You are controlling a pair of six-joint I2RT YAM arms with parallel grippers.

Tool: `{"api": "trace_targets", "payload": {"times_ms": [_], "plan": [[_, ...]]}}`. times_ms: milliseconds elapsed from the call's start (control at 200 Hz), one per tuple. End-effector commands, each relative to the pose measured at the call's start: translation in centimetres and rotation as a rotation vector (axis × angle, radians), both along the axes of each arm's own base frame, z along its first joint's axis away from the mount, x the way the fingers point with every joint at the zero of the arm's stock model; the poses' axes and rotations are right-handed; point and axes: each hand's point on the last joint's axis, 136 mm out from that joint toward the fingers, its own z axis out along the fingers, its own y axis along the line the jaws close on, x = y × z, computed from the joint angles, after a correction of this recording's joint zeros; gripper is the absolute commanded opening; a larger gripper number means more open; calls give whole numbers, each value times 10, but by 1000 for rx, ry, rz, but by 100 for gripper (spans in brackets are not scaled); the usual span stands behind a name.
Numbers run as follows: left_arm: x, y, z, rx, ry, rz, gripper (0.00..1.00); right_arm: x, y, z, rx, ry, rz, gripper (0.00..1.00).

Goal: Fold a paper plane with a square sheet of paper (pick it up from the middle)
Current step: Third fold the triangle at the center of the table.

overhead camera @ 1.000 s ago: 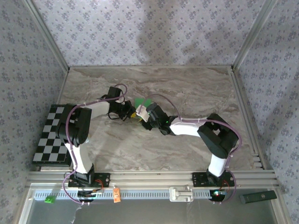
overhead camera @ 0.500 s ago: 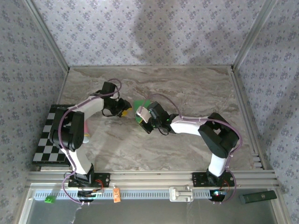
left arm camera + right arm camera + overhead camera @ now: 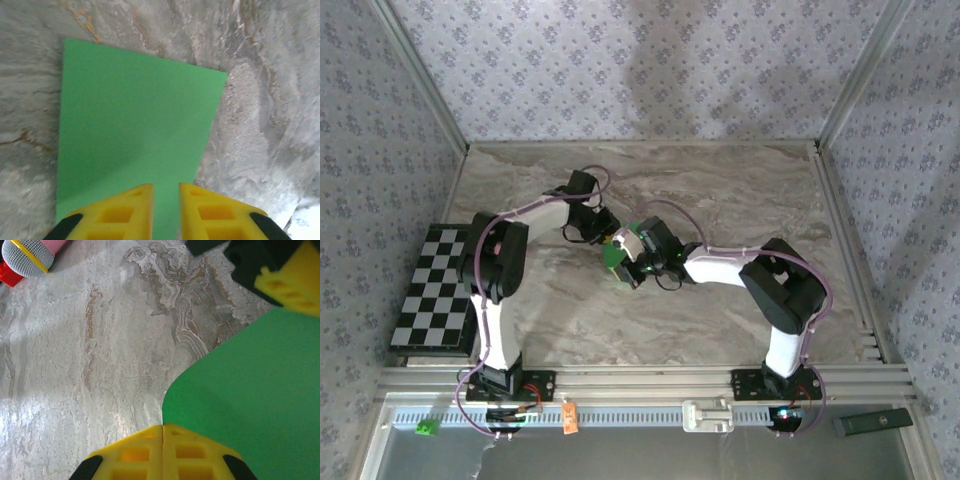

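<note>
Evidently little was done: the left pincer (image 3: 166, 189), tips slightly parted, hovered over the thin bright green square sheet of paper (image 3: 135, 125) on the grey marbled bench (image 3: 265, 110) between the arms. The right pincer (image 3: 163, 429), pressed together, pinched its curling edge. No crease showed; every fold remained.

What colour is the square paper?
The paper is plain bright green, seen best in the left wrist view.
</note>
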Motion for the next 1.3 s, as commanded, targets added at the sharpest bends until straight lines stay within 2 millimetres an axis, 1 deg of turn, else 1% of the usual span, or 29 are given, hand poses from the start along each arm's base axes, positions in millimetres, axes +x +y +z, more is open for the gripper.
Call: {"api": "trace_targets", "payload": {"times_ms": [0,230,310,490,795,994,1179,1294], "plan": [[-3,-2,-9,19,35,-32,16,2,2,-2,31,54,-18,1],[-9,4,-30,71,83,-35,8,13,-4,-6,28,80,-74,0],[-12,5,-35,83,94,-41,5,17,-7,-9,18,88,-104,0],[-16,8,-43,100,114,-50,2,31,-18,-14,-5,95,-183,0],[-17,7,-44,98,117,-66,0,52,-32,-22,-62,89,-287,0],[-18,6,-44,95,118,-77,0,63,-42,-28,-133,69,-346,0],[-19,5,-44,92,117,-85,0,70,-48,-31,-173,52,-382,0],[-20,4,-45,91,120,-87,0,70,-48,-32,-181,57,-382,0]]}}
